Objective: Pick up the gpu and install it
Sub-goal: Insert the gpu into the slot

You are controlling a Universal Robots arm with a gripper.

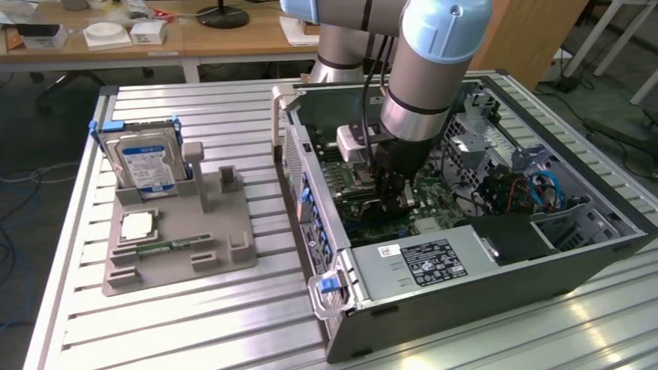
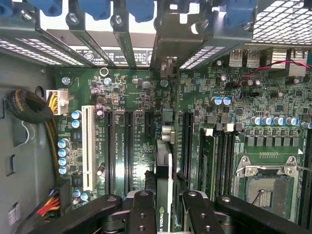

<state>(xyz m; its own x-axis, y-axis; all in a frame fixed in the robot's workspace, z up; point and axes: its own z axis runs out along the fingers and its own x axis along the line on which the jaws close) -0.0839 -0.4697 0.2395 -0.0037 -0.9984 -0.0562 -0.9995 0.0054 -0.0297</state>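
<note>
Gripper (image 2: 165, 214) clamped on the gpu (image 2: 164, 161) — card edge-on, upright, low over the motherboard (image 2: 136, 97) slots inside the open computer case (image 1: 452, 293).

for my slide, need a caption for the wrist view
Gripper shut on the gpu, holding it edge-on above the motherboard slots inside the open computer case.

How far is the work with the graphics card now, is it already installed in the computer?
Picked up: yes. The gripper holds the graphics card edge-on, jaws closed on it, inside the open computer case. In hand: the card hangs over the motherboard, among its long slots. Left: whether it sits fully in a slot cannot be told, and the jaws have not let go.
</note>
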